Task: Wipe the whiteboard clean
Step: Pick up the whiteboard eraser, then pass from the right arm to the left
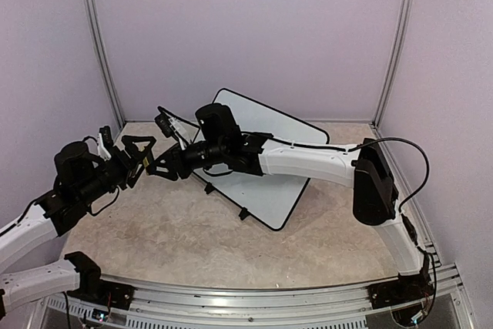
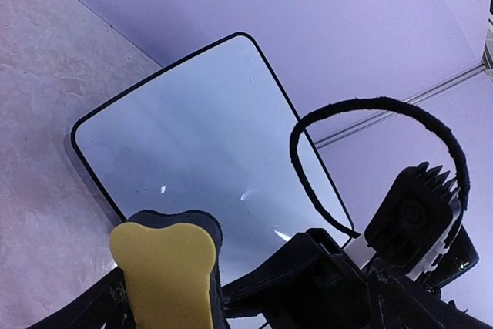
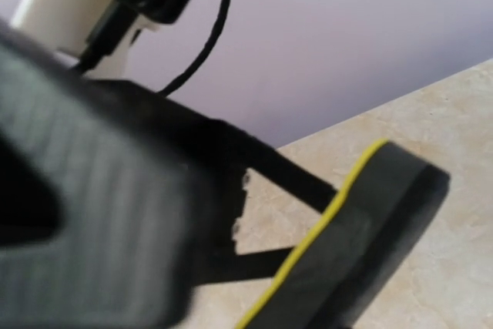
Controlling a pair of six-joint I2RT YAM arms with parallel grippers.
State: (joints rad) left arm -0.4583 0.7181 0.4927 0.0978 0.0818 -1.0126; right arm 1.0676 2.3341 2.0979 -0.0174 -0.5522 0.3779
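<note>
The whiteboard [image 1: 266, 194] lies tilted at the middle of the table; in the left wrist view the whiteboard [image 2: 192, 136] looks wiped, with a few tiny specks. My right arm reaches leftward across it. Its gripper [image 1: 163, 166] is off the board's left corner, shut on a black eraser with a yellow face [image 2: 166, 271], whose yellow-edged side [image 3: 362, 236] shows in the right wrist view. My left gripper [image 1: 139, 158] faces it, jaws wide open, almost touching the eraser and the right gripper [image 2: 308, 267].
Purple walls and aluminium posts [image 1: 100, 52] close in the beige tabletop [image 1: 177, 229]. A black cable loop [image 2: 385, 105] arcs over the right wrist. The board's small black feet [image 1: 243, 213] stick out along its near edge.
</note>
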